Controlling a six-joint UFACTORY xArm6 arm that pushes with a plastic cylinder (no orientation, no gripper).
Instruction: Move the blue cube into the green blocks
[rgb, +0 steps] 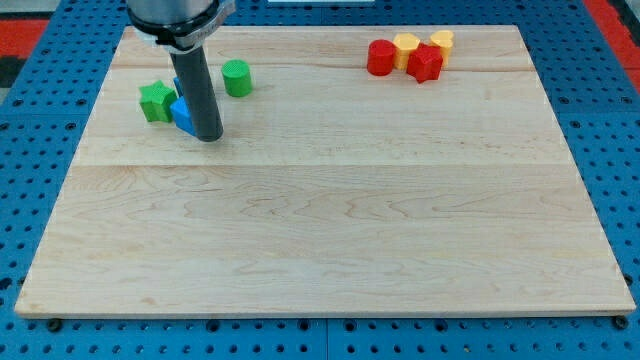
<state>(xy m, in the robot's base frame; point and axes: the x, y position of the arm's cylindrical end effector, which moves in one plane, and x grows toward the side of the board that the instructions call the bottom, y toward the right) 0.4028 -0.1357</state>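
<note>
My tip rests on the board in the upper left, touching the right side of a blue block, which the rod partly hides. A second bit of blue shows just above it, behind the rod; its shape cannot be made out. A green star-shaped block sits right against the blue block's left side. A green cylinder stands a little to the upper right of the rod, apart from it.
At the view's top right lies a tight cluster: a red cylinder, a red star-shaped block, and two yellow blocks. The wooden board lies on a blue pegboard surface.
</note>
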